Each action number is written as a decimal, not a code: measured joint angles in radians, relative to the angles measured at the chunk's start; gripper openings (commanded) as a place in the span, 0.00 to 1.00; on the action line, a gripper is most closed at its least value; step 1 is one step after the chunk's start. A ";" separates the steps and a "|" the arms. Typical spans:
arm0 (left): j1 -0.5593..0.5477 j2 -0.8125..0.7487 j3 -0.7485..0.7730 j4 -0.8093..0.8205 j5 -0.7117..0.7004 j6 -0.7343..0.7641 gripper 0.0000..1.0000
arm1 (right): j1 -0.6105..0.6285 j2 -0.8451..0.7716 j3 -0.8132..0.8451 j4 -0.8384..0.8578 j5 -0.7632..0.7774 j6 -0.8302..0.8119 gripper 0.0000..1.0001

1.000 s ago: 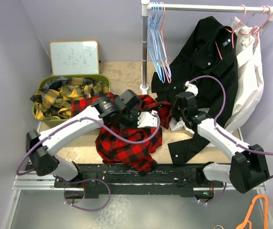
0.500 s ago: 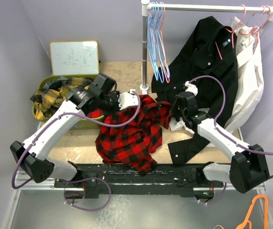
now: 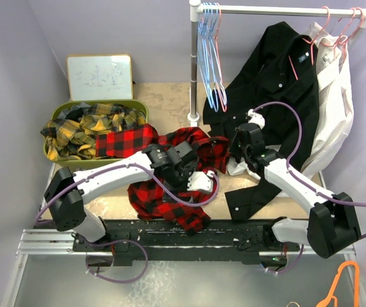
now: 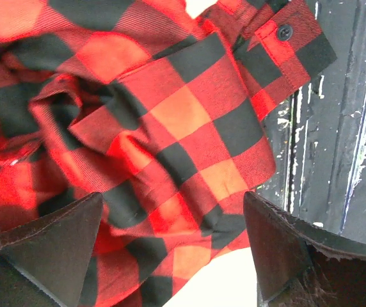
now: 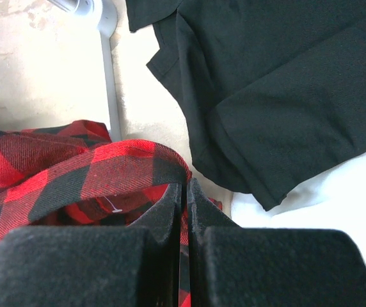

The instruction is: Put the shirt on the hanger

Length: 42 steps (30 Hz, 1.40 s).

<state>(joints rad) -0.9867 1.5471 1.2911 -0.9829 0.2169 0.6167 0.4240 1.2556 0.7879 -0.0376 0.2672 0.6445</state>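
Left gripper (image 4: 173, 211): hung spread wide, just above the shirt (image 4: 170, 121).
Right gripper (image 5: 184, 192): was pinched onto the shirt's edge.

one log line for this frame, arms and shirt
left gripper: open over shirt | right gripper: shut on shirt edge | shirt: crumpled on table, unhung

High rear overview, two wrist close-ups, all sharing the shirt (image 3: 164, 208)

shirt (image 4: 170, 128): woven cloth, matt, soft nap
black shirt (image 5: 285, 83): smooth matt cloth
rail (image 3: 279, 9): glossy metal
table (image 3: 164, 96): pale, mottled, possibly laminate
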 measured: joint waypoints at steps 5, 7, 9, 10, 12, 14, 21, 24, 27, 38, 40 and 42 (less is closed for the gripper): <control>-0.051 0.061 -0.054 0.090 -0.017 -0.025 0.89 | -0.001 0.000 -0.009 0.006 0.000 0.001 0.00; -0.055 0.090 -0.070 0.142 -0.050 -0.030 0.87 | -0.001 0.000 -0.009 0.007 0.000 0.002 0.00; -0.054 0.112 -0.090 0.187 -0.091 -0.030 0.84 | -0.001 0.000 -0.009 0.009 0.000 0.002 0.00; -0.051 0.124 -0.103 0.211 -0.112 -0.030 0.81 | -0.001 0.000 -0.010 0.011 0.000 0.002 0.00; -0.045 0.139 -0.117 0.233 -0.137 -0.030 0.74 | -0.001 0.000 -0.011 0.015 0.000 0.002 0.00; -0.036 0.146 -0.127 0.251 -0.151 -0.030 0.65 | -0.001 0.000 -0.014 0.020 -0.001 0.001 0.00; -0.017 0.153 -0.142 0.285 -0.166 -0.030 0.10 | -0.001 0.003 -0.034 0.038 -0.007 0.002 0.00; -0.017 0.153 -0.148 0.287 -0.166 -0.031 0.00 | -0.001 0.010 -0.038 0.045 -0.014 0.004 0.00; -0.016 0.153 -0.161 0.290 -0.167 -0.029 0.00 | -0.001 0.020 -0.039 0.045 -0.023 0.005 0.00; 0.074 0.069 -0.166 0.257 -0.126 0.001 0.24 | -0.001 0.021 -0.043 0.048 -0.024 0.004 0.00; 0.099 0.066 -0.147 0.220 -0.092 0.008 0.58 | -0.001 0.021 -0.042 0.050 -0.024 0.004 0.00; 0.098 0.066 -0.134 0.189 -0.060 0.013 0.75 | -0.001 0.021 -0.042 0.050 -0.024 0.004 0.00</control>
<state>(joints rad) -0.8886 1.6135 1.1572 -0.7937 0.1570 0.6292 0.4232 1.2766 0.7456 0.0128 0.2436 0.6487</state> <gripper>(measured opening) 0.466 0.012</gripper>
